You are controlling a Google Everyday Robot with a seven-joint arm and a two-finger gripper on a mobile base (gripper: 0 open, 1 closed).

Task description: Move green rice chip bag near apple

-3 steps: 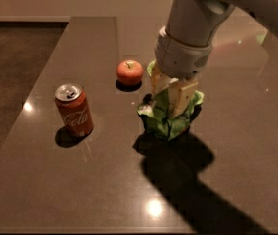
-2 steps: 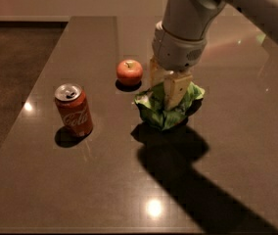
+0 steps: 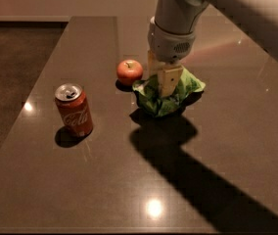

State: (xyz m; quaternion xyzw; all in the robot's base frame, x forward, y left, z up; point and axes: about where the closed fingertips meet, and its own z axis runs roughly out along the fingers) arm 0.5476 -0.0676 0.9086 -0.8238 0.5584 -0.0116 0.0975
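Note:
The green rice chip bag is a crumpled lime-green pouch on the dark table, just right of the apple. The apple is small, round and red-orange with a short stem. My gripper comes down from above and is starting to open at the top of the bag, its pale fingers pressed into the foil. The bag's left edge lies close to the apple, with a narrow gap between them. The bag's bottom seems to rest on or just above the table.
A red Coca-Cola can stands upright at the left, well apart from the apple. The dark glossy table has its left edge beside a dark floor. My arm's shadow runs across the table to the lower right.
My gripper has carried the green bag away from the camera and to the left, closer to the apple. The can and apple have not moved.

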